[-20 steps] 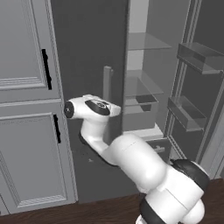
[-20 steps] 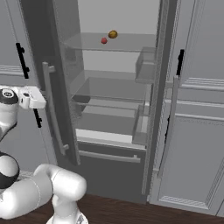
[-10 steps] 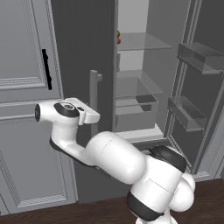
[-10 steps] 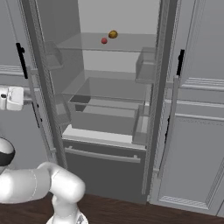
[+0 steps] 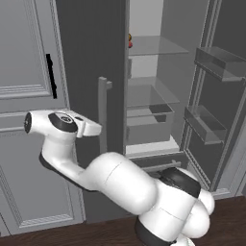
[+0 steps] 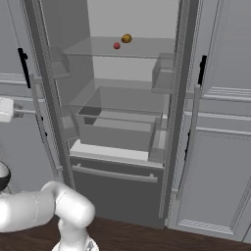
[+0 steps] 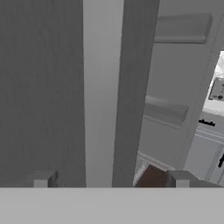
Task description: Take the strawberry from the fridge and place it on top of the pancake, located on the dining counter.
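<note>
The fridge stands with both doors swung wide. On its upper glass shelf lies the small red strawberry, beside a yellow-orange fruit; in the left base view the strawberry peeks past the left door's edge. My gripper is open at the left door's pale bar handle, a fingertip on each side of the bar and clear of it. In the left base view the gripper sits just left of that handle. The pancake and dining counter are out of view.
Light-grey panelled cabinets with black handles flank the fridge. The right door carries clear bins. A clear drawer sits below the shelf. Dark wood floor runs along the bottom.
The left fridge door has swung further open, with the hand moving left along with it. The jaws, shut on the handle a second ago, have opened and let go.
</note>
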